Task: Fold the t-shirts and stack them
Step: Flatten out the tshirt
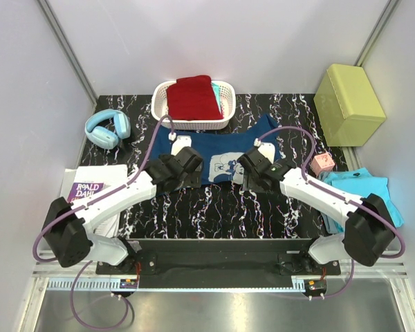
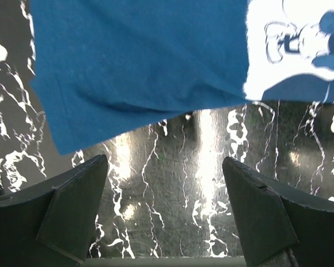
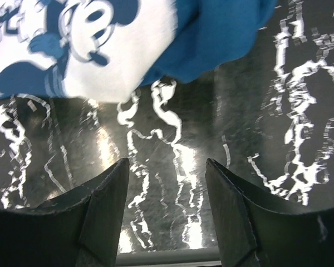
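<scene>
Tabletop inventory.

1. Navy blue cotton t-shirt with white cartoon-mouse print (image 1: 225, 144): one. It lies spread on the black white-veined marbled table (image 1: 214, 207), between the basket and the two wrists. Both arms lie over its near corners in the top view and hide the hem there.
2. Dark red folded tee (image 1: 194, 97): one, lying in the white plastic lattice basket (image 1: 161, 100) at the far edge.
3. Turquoise tee (image 1: 377, 188): one, crumpled at the table's right edge, beside the right arm.
4. Around them: light blue headphones (image 1: 107, 129) far left, a white paperback book (image 1: 90, 187) near left, a yellow-green box (image 1: 349, 104) far right, and a small pink cube (image 1: 323, 163) near the right wrist. One of each.
5. Left gripper (image 2: 164, 162): fingers spread wide over bare table with nothing between them, the navy hem just ahead.
6. Right gripper (image 3: 167, 162): fingers parted and holding nothing, the printed hem just ahead.

Only the wrist views show the fingertips and the gap to the hem. Only the top view shows the other two tees.
</scene>
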Controlling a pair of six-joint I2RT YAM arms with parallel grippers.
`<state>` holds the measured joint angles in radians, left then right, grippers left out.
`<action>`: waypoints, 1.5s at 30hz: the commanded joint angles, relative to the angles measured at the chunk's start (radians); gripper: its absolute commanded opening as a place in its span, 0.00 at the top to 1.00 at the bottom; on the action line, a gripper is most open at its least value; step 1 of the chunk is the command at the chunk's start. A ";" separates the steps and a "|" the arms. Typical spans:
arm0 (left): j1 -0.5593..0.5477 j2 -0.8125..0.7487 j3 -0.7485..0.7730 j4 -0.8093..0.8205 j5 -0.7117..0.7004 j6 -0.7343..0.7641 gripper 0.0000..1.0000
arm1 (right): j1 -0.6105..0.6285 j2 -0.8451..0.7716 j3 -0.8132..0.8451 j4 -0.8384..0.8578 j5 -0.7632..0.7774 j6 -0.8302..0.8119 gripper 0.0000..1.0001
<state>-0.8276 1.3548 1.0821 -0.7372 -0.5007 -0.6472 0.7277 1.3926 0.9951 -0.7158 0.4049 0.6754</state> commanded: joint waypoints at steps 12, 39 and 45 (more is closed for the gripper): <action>0.007 0.233 0.025 0.042 0.082 -0.034 0.11 | 0.032 0.235 0.080 0.116 0.005 -0.008 0.37; 0.166 0.305 0.029 0.102 0.151 0.080 0.14 | -0.197 0.655 0.560 0.131 0.017 -0.187 0.41; 0.166 0.262 0.012 0.102 0.143 0.077 0.14 | -0.156 0.524 0.521 0.096 0.047 -0.188 0.39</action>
<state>-0.6659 1.6691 1.0981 -0.6594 -0.3618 -0.5762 0.5350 2.0392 1.5356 -0.6018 0.4042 0.5049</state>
